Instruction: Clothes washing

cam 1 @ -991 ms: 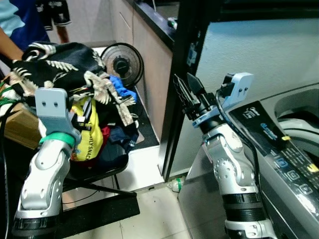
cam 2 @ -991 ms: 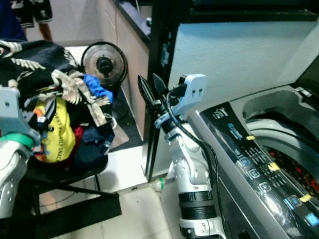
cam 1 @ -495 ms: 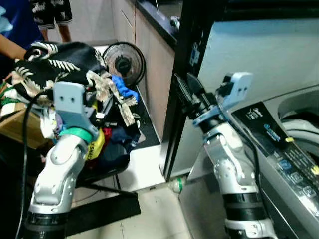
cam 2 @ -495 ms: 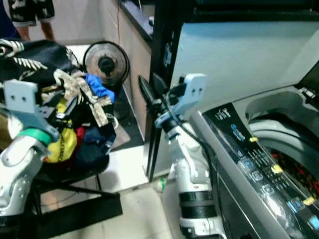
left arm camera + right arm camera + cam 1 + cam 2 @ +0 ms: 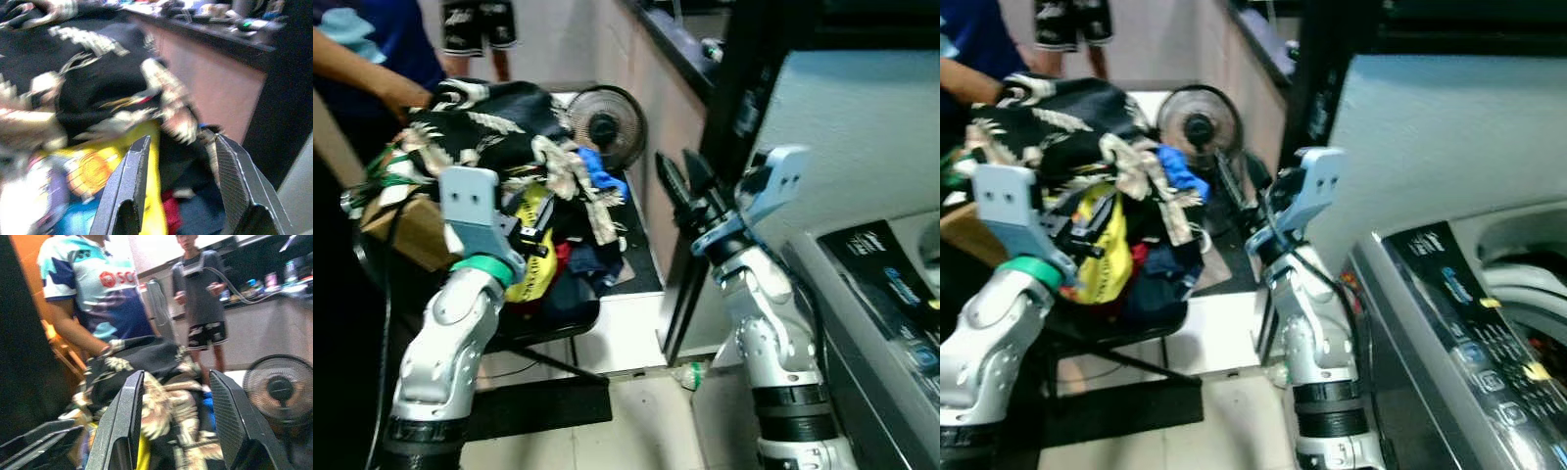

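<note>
A heap of clothes [image 5: 509, 186] is piled beside the washing machine [image 5: 891, 304]. The left gripper [image 5: 181, 191], fingers spread and empty, is pushed against it for grasping; the right gripper [image 5: 690, 191] is held open, empty, off to the right.

A home laundry corner: a top-loading washing machine [image 5: 1469, 333] stands on tiled floor, a heap of clothes [image 5: 509, 186] left of it, a floor fan [image 5: 604, 125] behind by the counter.
</note>
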Robot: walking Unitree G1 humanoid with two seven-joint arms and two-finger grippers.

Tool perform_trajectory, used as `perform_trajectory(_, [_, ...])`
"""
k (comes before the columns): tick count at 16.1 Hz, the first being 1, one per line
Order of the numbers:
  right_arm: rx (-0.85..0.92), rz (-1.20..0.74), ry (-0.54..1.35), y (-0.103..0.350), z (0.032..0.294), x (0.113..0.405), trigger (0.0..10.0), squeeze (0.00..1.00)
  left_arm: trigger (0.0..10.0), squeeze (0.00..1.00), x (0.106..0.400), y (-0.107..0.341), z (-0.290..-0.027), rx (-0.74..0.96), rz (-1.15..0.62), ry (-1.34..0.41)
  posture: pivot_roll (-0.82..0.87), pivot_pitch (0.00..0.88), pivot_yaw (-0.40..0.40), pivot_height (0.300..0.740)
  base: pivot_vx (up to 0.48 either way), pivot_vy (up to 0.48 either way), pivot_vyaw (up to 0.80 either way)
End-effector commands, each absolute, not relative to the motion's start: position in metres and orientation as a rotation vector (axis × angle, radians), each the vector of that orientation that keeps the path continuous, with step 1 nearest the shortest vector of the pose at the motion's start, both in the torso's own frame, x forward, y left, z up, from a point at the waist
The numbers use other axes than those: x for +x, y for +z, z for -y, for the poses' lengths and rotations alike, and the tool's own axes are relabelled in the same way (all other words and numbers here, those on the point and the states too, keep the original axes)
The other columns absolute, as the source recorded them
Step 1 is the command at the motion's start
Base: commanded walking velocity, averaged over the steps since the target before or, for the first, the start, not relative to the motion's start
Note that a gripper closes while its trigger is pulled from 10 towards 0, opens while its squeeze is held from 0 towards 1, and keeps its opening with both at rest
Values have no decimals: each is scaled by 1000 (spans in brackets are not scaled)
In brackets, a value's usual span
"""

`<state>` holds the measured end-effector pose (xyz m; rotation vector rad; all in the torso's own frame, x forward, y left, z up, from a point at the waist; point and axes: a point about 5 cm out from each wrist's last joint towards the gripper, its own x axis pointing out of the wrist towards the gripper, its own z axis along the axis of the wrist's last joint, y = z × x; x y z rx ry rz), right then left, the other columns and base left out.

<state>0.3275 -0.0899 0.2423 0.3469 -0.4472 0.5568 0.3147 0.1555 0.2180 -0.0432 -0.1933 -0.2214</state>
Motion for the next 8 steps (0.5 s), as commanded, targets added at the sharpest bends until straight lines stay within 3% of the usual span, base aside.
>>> perform_trajectory(1, [333, 448, 544, 240, 93, 325, 10000, 0, 10000, 0, 317, 215, -155, -32, 171, -210, 17, 0, 24, 740, 0, 0, 794])
perform_trajectory(8, [331, 446, 529, 238, 96, 324, 10000, 0, 10000, 0, 313, 219, -150, -53, 194, -243, 19, 0, 19, 740, 0, 0, 794])
